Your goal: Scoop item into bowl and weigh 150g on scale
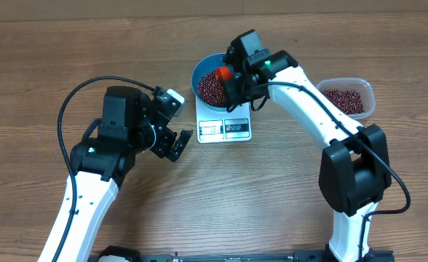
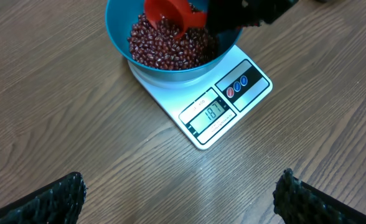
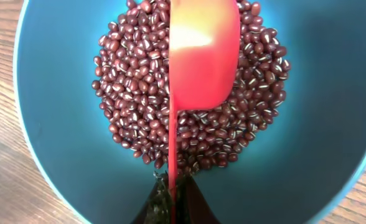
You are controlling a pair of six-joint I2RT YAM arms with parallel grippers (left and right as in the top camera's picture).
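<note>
Maroon beans (image 3: pixel 133 106), loose and roll-prone we judge, heap in the teal plastic bowl (image 3: pixel 52 162) at twelve o'clock on the white scale (image 2: pixel 170 104); right gripper (image 3: pixel 172 202) pinches the orange-red scoop (image 3: pixel 205 56) by its thin handle, left gripper (image 1: pixel 176 144) gapes empty.

Digits 187 on scale (image 2: pixel 258 88) display (image 2: pixel 212 112), dark on pale window, left wrist view; small print around window and marks on three round buttons (image 2: pixel 237 86) too small to read; overhead view: display illegible
</note>
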